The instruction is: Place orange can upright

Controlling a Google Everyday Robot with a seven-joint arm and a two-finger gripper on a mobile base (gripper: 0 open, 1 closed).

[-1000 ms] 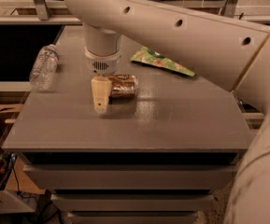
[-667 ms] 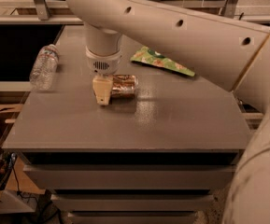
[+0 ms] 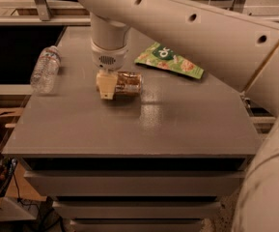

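Observation:
The orange can (image 3: 129, 82) is held on its side just above the grey table (image 3: 129, 124), a little behind the table's middle, with its long axis running left to right. My gripper (image 3: 106, 87) hangs from the white wrist straight above and sits at the can's left end, holding it. The gripper hides the can's left end.
A clear plastic water bottle (image 3: 45, 69) lies on its side at the table's left edge. A green snack bag (image 3: 169, 59) lies flat at the back right. My large white arm (image 3: 202, 28) spans the upper right. Drawers (image 3: 129, 182) sit below the table's front edge.
The gripper has shifted slightly back and right, closer onto the can's left end. The can has been lifted slightly; the bottle and bag have not moved.

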